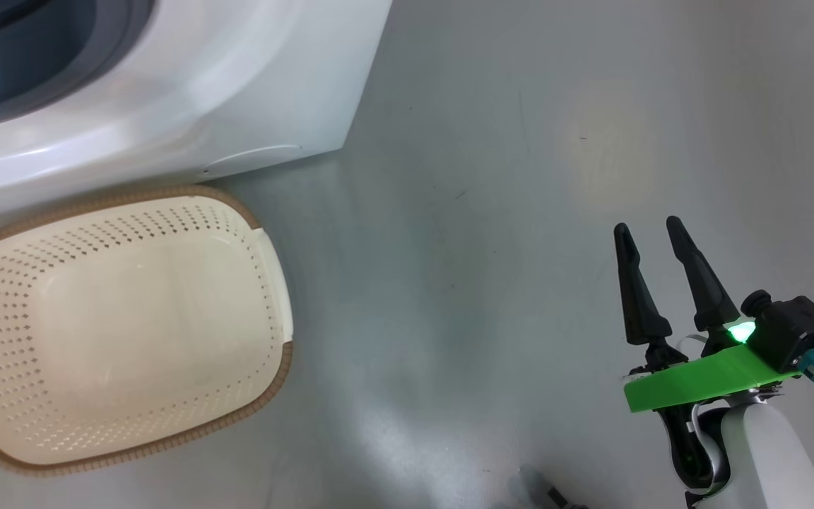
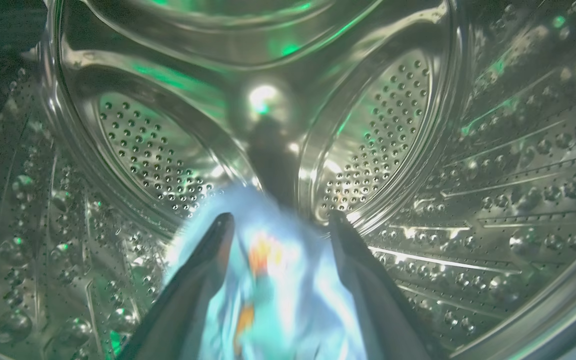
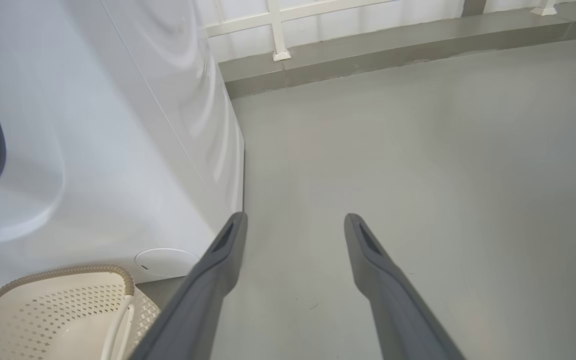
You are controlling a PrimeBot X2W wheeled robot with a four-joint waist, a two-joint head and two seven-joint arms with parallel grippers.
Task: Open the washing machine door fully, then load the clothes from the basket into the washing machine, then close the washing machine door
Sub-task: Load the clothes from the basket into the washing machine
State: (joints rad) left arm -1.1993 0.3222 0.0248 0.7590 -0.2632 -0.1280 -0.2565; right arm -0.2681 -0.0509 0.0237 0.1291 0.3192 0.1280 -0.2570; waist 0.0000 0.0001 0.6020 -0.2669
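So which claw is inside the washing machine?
The left claw: its open fingers poke into the steel drum, with the blue clothes between them. The right claw is open too, but over the grey floor.

Head view: bright, even overhead light. A pale sheen lies on the smooth grey floor, and the cream perforated plastic basket reads slightly overexposed.

Left wrist view: dim and green-tinted. Hard glare spots sit on the perforated steel drum, and the light blue printed fabric is smeared with blur.

Right wrist view: evenly lit and sharp. Straight edges bow outward.
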